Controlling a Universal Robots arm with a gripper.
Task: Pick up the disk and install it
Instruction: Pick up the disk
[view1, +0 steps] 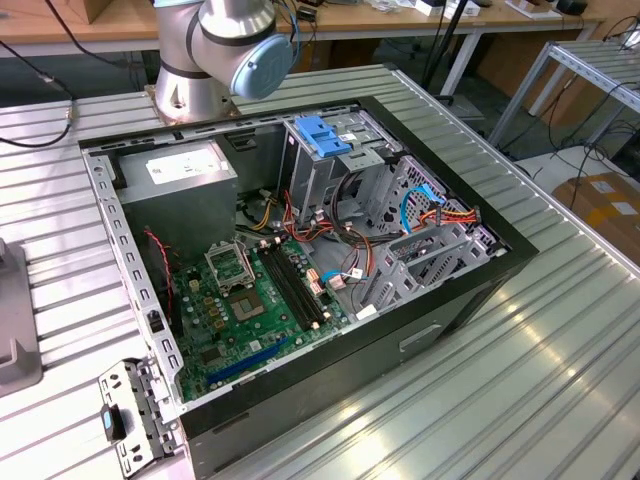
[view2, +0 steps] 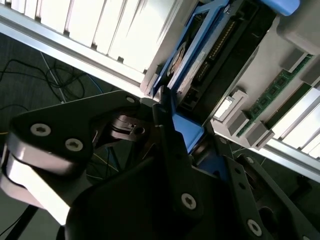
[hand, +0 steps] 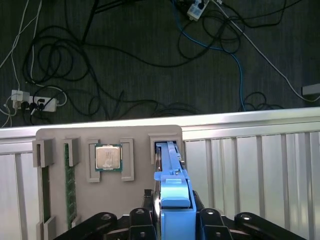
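Gripper (hand: 174, 217) closed on the disk (hand: 172, 192), standing edge-on in a slot of the grey holder (hand: 135, 136) alongside processor (hand: 108, 157) and memory module (hand: 70, 185); exterior view: computer case (view1: 440, 325) open, blue latch (view1: 322, 133) at 12 o'clock

Bright, even ceiling light. In the exterior view, white glare streaks the ribbed metal table (view1: 540, 360), and soft shadow fills the open computer case (view1: 440, 335). In the second wrist view the gripper (view2: 187, 129) looks near-black against washed-out slats. In the first wrist view the disk (hand: 175, 197) shows vivid blue and the floor (hand: 150, 60) is dim.
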